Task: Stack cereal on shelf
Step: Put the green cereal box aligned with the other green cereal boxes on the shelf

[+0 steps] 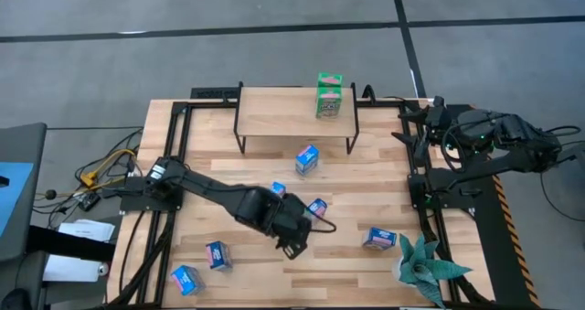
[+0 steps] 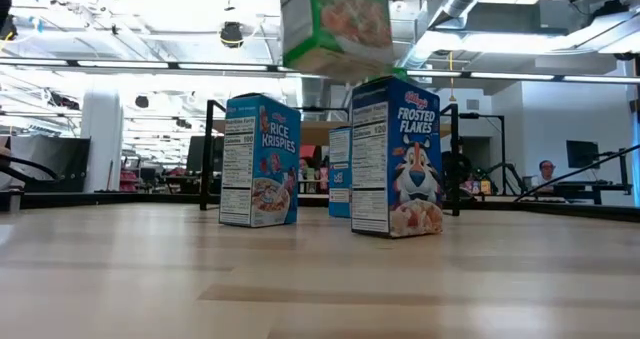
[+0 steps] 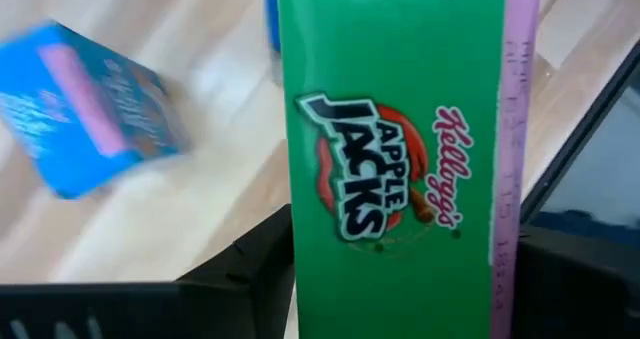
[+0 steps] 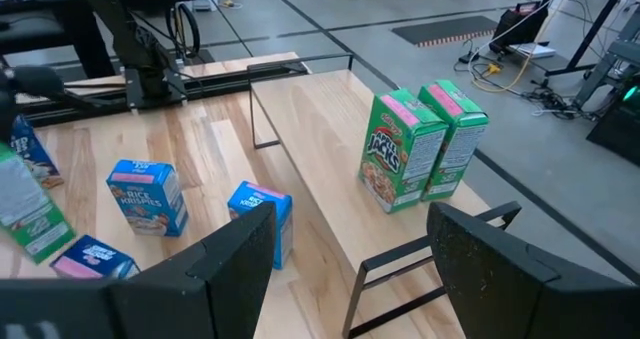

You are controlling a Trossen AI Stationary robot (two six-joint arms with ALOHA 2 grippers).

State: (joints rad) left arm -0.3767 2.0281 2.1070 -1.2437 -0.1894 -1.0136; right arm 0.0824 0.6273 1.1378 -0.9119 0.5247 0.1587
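The table fills the middle of the high view, and the shelf stands at its far edge, centred. The left arm reaches from the left side across to the table's middle; its gripper sits near the centre, jaws clamped on a green Apple Jacks box, which the low view shows lifted clear of the wood above the blue boxes. The right arm waits folded at the far right edge, its gripper spread wide and holding nothing. A teal plant stands at the near right corner. Two green boxes stand upright side by side, touching, on the right part of the shelf. Blue boxes are scattered on the table: one just in front of the shelf, one toward the right, two near the left front, and two beside the left gripper.
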